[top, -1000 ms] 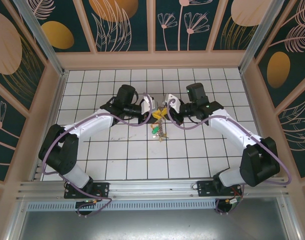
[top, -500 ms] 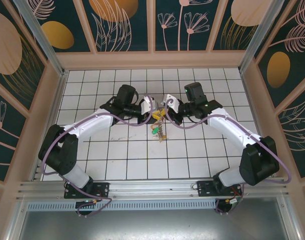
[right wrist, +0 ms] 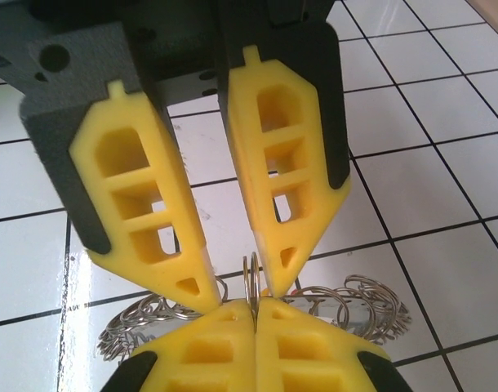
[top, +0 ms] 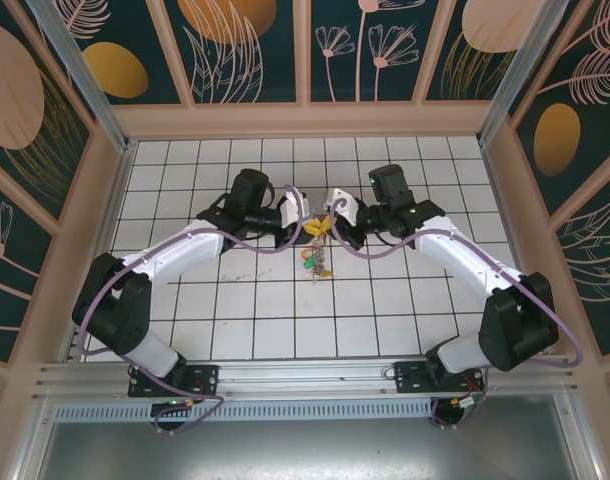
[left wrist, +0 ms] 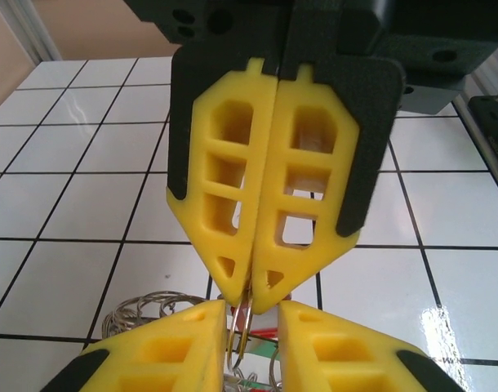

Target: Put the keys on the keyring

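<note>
1. Hanging just beneath the pincers: keyring (right wrist: 355, 298), a silvery hoop with a coiled, chain-like rim. It spreads to both sides of the yellow fingertips in the right wrist view, but only to the left in the left wrist view.
2. Wire loop (right wrist: 251, 282): thin, doubled, standing edge-on just above the keyring. Whether it is a turn of the keyring or a key's own small ring cannot be told.
3. Keys (top: 309, 260): a small cluster, its green head plain in the top view, just on the near side of the two pincers. Slivers of red and green show low in the left wrist view. Whether any key is threaded on cannot be told.
4. Right pincer (right wrist: 255, 314): fingers pressed together, pinching the foot of the wire loop, which rises from the seam between them.
5. Left pincer (left wrist: 251, 309): fingers a narrow way apart, tip to tip with the right pincer. The wire loop stands in the gap, close to one finger; contact is not certain. Nothing is seen clamped.
6. Handling, judged: all items are light. The wire is stiff yet springy, smooth and slippery, apt to swivel or slip out of a flat pinch. The coiled rim will likely flop and snag. The keys are rigid, and their plastic heads offer more friction than the blades.
7. Hold, judged: take the loop low on its wire, across the flat, leaving the top free. Take a key by its coloured head, blade or eye outward.
</note>
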Robot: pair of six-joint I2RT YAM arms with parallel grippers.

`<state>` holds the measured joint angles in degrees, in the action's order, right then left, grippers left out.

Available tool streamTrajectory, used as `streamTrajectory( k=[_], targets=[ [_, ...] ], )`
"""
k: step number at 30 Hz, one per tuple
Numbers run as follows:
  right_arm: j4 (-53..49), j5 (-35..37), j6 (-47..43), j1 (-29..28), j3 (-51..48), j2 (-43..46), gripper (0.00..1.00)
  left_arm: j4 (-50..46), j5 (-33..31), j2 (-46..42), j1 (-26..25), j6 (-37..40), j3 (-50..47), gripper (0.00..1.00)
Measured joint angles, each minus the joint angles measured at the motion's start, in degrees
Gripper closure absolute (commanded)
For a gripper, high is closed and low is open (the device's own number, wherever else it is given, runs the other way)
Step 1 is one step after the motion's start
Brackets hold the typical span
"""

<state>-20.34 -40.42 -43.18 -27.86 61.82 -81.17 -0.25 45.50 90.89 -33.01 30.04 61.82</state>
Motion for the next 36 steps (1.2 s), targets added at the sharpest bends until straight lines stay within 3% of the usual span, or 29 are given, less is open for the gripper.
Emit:
streamTrajectory(
  k=[5,7,8,14,18,23,36],
  targets=[
    [0.52,-0.15,0.00,0.00,-0.11,0.00,1.00,-0.66,-0.44,0.07,0.00,0.72,0.13,0.86],
    [0.83,-0.13,0.02,0.00,-0.52,0.02,1.00,-1.11,-0.52,0.17,0.00,1.18,0.22,0.98],
    [0.96,-0.09,-0.02,0.00,-0.68,0.02,1.00,-1.46,-0.50,0.20,0.00,1.29,0.24,1.00],
    [2.43,0.09,0.00,0.13,-2.08,0.63,0.98,-0.55,-0.28,0.33,0.00,0.09,-0.17,1.00],
    [5.16,-1.81,0.20,0.94,-5.14,1.92,0.90,5.53,2.78,0.33,0.28,-3.93,-3.50,1.00],
    [9.25,-5.88,1.66,2.05,-7.17,2.25,0.86,13.35,7.21,0.33,1.18,-10.12,-6.43,1.00],
    [13.11,-12.22,3.48,5.35,-9.27,2.82,0.84,30.67,11.93,0.33,1.62,-20.94,-10.29,1.00]
  ],
)
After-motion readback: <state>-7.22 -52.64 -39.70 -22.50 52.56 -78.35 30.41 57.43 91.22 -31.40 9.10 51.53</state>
